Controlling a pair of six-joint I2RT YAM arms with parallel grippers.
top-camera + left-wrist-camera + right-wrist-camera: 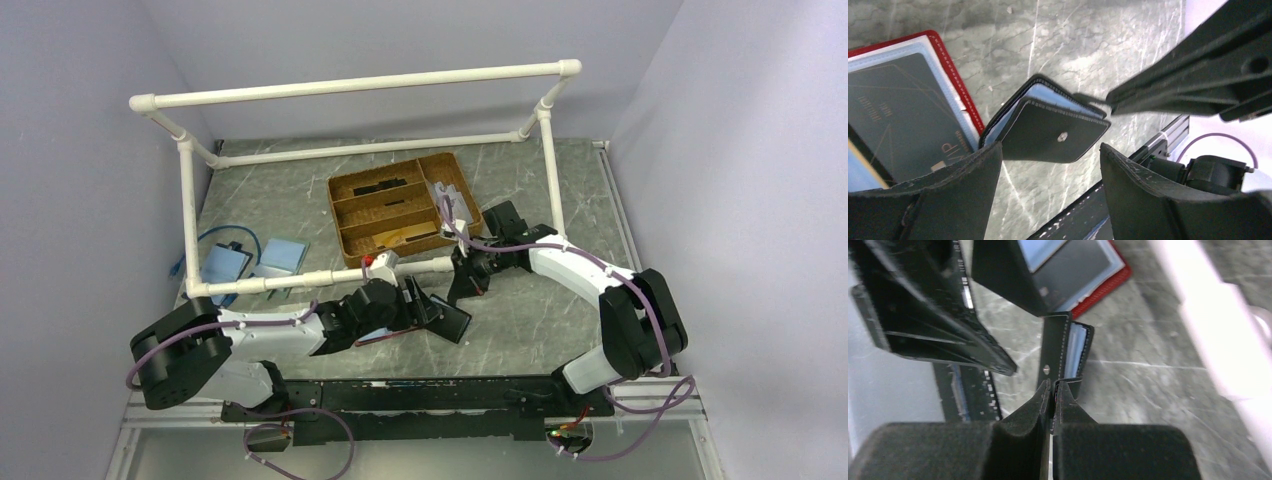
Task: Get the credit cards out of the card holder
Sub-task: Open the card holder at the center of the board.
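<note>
At the far left of the table (540,320) lie two flat blue pieces (225,263), side by side. Next comes a red-edged holder (955,82). It lies open, and a dark card (903,100) sits in its clear pocket. The left gripper (1048,195) hangs over it with its fingers spread wide, and it holds nothing. Farther back is a woven tray (400,246) with four boxes. Dark things lie in the long boxes, too small to make out. The card holder (1048,132) is just right of the red-edged one, between the two grippers, partly folded with its black side up. Its light blue inside shows between its halves. The right gripper (1054,387) is squeezed tight on the card holder's edge.
</note>
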